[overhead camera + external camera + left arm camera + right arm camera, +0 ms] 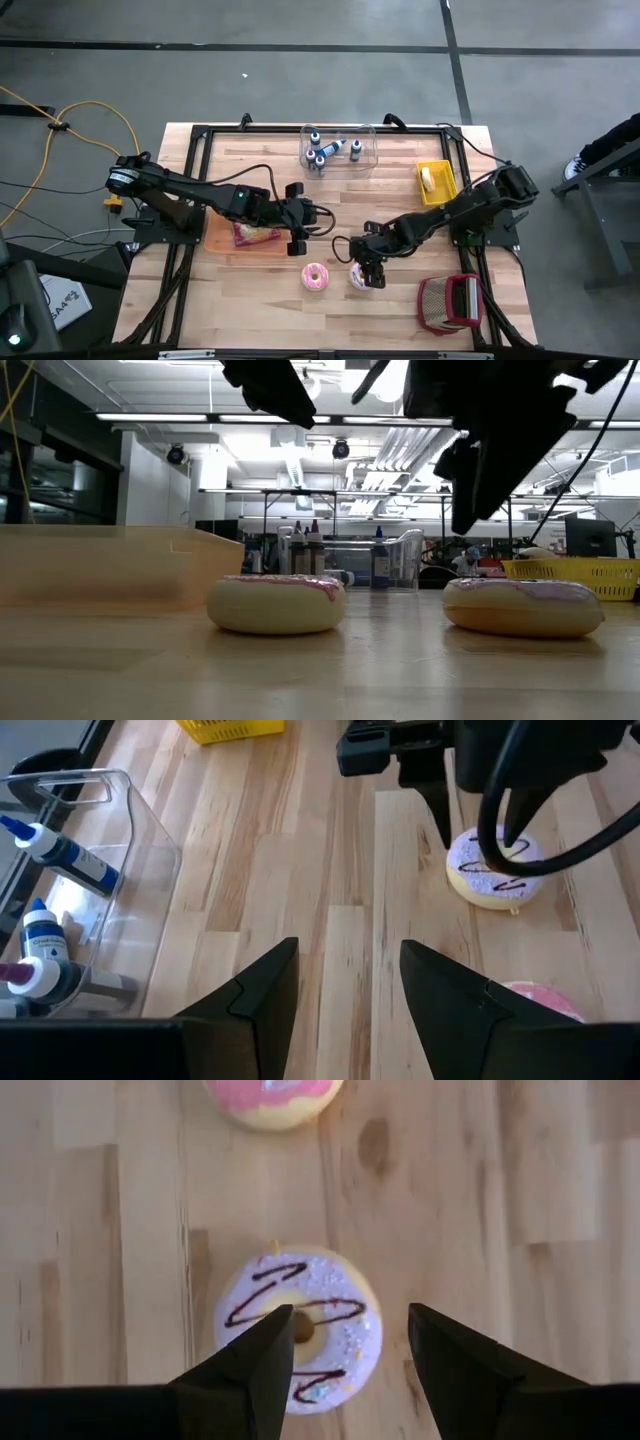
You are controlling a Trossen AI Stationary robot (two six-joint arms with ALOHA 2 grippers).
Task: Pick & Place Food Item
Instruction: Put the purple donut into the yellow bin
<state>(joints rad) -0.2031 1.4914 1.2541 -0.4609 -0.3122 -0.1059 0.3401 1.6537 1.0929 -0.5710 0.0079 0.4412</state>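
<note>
A lilac-iced donut (pixel 300 1330) with a dark zigzag lies flat on the wooden table, right of a pink-iced donut (pixel 315 277). My right gripper (pixel 350 1320) hangs open just above the lilac donut, pointing steeply down. One finger stands over the donut's hole and the other over the bare table beside it. The low view shows its fingers (pixel 468 510) clear of the donut's top (pixel 520 592). My left gripper (pixel 345 970) is open and holds nothing. It hovers above the table near mid-left, by an orange tray (pixel 222 245) that carries a pink-and-yellow food item (pixel 255 235).
A clear bin (pixel 338 148) with squeeze bottles stands at the far middle. A yellow basket (pixel 437 182) sits at the far right, and a red and grey object (pixel 450 303) at the near right. Bare wood lies between the two arms.
</note>
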